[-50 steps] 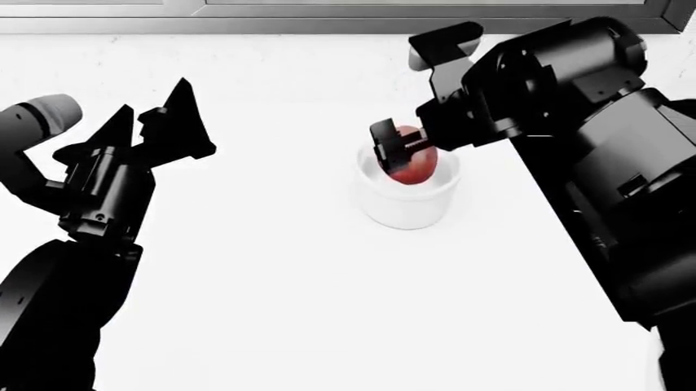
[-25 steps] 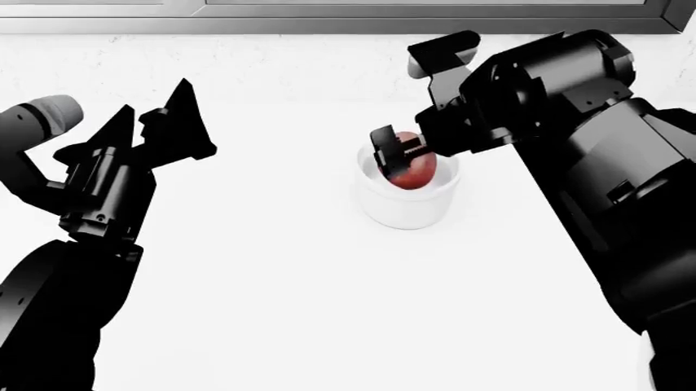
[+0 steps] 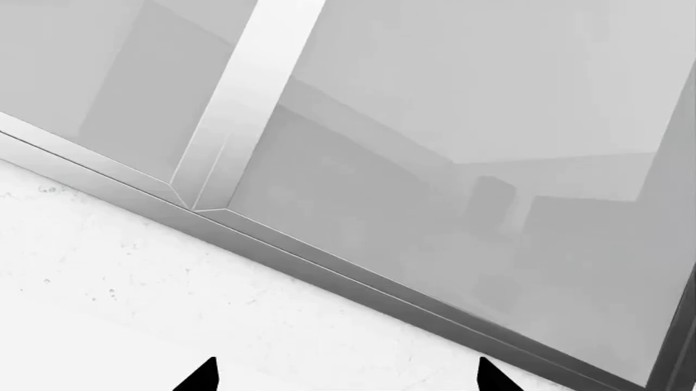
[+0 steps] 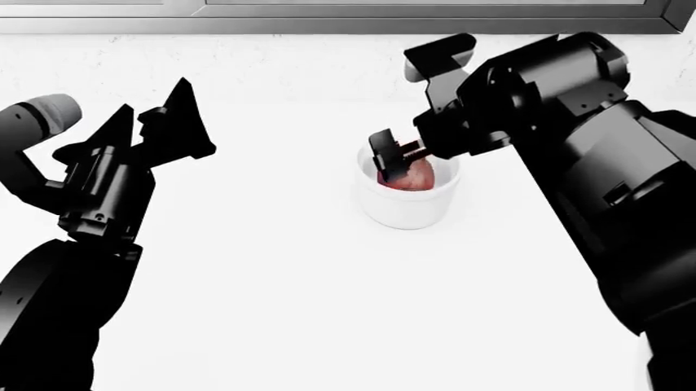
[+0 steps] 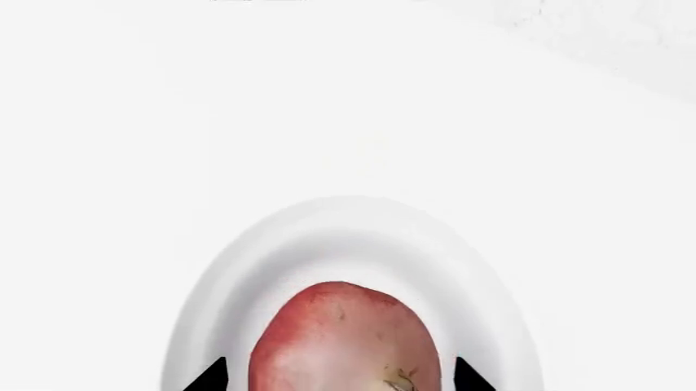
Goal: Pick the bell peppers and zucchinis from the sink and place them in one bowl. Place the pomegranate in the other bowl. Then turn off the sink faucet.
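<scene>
The pomegranate (image 4: 413, 177), red-pink, lies inside the small white bowl (image 4: 405, 210) on the white counter, right of the middle in the head view. My right gripper (image 4: 394, 159) hovers just over the bowl's far rim, open. In the right wrist view its dark fingertips (image 5: 212, 376) flank the pomegranate (image 5: 342, 338) with a gap on each side, and the bowl (image 5: 326, 224) rings the fruit. My left gripper (image 4: 155, 114) is raised at the left, open and holding nothing. The bell peppers, zucchinis, sink and faucet are out of view.
A grey window frame (image 4: 326, 20) runs along the back of the counter, and its glass and upright bar (image 3: 250, 106) fill the left wrist view. Bare white counter (image 4: 283, 285) spreads in front of the bowl. My right arm's bulk covers the right side.
The pomegranate has dropped from between the right fingers down into the white bowl. The right gripper has let go and stays above the rim. The left arm has not moved.
</scene>
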{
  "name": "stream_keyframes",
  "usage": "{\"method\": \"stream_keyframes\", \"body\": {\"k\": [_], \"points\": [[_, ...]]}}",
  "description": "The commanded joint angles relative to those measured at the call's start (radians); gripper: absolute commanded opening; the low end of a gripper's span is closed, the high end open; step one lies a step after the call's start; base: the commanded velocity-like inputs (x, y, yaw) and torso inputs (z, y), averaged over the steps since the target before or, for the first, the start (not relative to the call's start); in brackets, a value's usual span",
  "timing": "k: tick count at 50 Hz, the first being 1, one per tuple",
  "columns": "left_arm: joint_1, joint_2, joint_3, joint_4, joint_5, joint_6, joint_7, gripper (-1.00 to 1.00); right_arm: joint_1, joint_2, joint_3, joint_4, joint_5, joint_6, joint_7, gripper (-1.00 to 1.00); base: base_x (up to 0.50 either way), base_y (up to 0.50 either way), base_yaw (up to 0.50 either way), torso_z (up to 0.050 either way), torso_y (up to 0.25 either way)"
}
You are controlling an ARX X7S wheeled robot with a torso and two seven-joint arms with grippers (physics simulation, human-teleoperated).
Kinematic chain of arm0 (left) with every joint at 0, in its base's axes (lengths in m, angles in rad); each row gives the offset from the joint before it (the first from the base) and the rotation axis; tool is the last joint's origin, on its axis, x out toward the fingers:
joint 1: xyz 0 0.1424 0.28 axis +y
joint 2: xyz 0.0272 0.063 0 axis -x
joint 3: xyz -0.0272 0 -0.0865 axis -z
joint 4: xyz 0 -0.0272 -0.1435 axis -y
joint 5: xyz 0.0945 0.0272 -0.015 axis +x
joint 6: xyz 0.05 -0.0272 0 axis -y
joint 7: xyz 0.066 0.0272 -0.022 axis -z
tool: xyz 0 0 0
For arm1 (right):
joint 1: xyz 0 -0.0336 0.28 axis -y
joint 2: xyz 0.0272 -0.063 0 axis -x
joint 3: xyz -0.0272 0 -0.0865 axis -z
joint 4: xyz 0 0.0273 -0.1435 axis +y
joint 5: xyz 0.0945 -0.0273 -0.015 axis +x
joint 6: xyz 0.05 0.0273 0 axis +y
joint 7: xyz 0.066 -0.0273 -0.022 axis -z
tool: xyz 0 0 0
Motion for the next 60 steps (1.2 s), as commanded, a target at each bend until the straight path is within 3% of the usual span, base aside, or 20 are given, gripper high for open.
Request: {"method": "stream_keyframes", "body": {"k": [1,19,39,50,60], "points": [[0.000,-0.003,0.003,0.000,-0.005,0.003,-0.004,1.00,0.003,0.008,0.002,-0.023,-0.012,0.000,-0.007,1.00,0.00,0.00,0.00,0.000,0.000],[0.003,-0.009,0.007,-0.001,-0.010,0.011,-0.006,1.00,0.006,0.039,0.022,-0.081,0.008,0.017,0.036,1.00,0.00,0.00,0.00,0.000,0.000],[0.006,-0.014,0.014,0.002,-0.018,0.016,-0.013,1.00,0.017,0.259,0.203,-0.458,0.190,0.084,0.390,1.00,0.00,0.00,0.00,0.000,0.000],[0.007,-0.018,0.014,0.011,-0.027,0.015,-0.022,1.00,-0.146,0.489,0.336,-1.010,0.192,-0.124,0.782,1.00,0.00,0.00,0.00,0.000,0.000],[0.009,-0.022,0.017,0.027,-0.032,0.016,-0.029,1.00,-0.397,0.615,0.421,-1.324,0.104,-0.412,0.899,1.00,-0.02,0.00,0.00,0.000,0.000]]}}
